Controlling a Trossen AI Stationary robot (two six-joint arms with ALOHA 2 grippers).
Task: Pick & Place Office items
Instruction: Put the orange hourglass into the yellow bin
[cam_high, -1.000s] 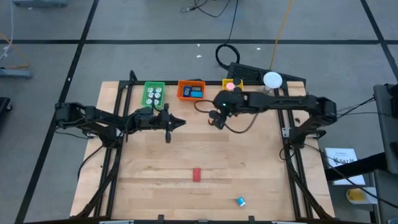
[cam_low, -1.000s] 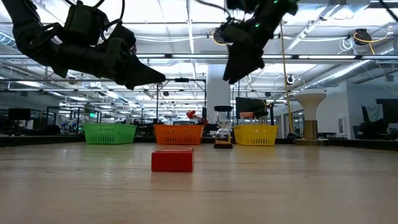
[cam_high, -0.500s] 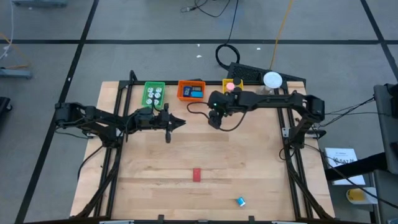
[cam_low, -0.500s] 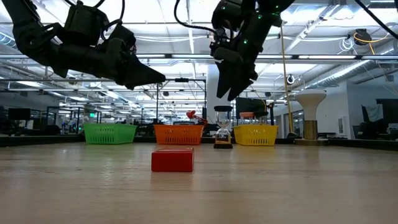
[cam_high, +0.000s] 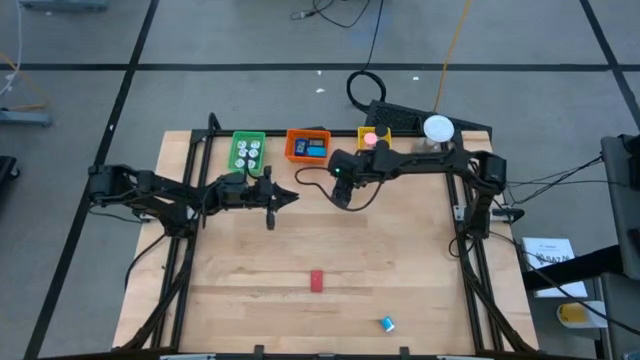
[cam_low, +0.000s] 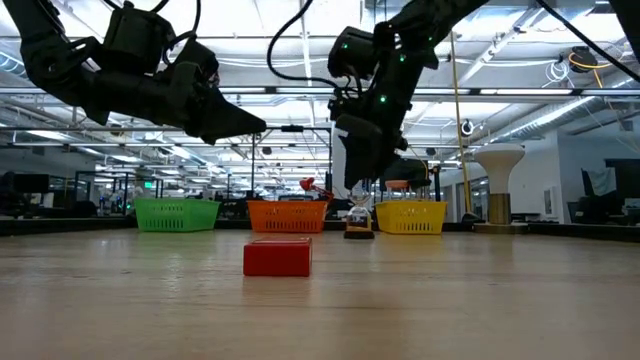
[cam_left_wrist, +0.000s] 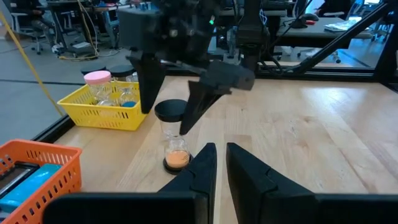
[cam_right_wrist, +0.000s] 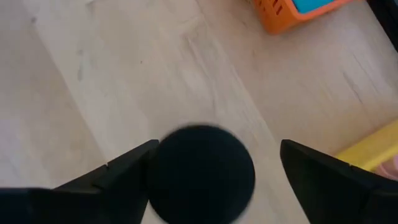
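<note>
right wrist view showed my right pincer spread wide, straight above the black top of a small sand timer that stood upright on the bench, the fingers on either side of it and not touching. in the left wrist view the same timer stood to the right of the orange tray and the yellow tray, orange sand in its lower bulb, with my right fingers straddling its cap. my left pincer hung over the bench to the left of centre, fingers together and holding nothing.

i judged the risks this way: the timer was tall and narrow, so one finger meeting it before the other could tip it over; closing on the cap alone could let it slip or swing; the orange tray sat close enough that a sideways drift could knock it. the red block and the small blue piece lay well apart at the near side, clear of all this.
</note>
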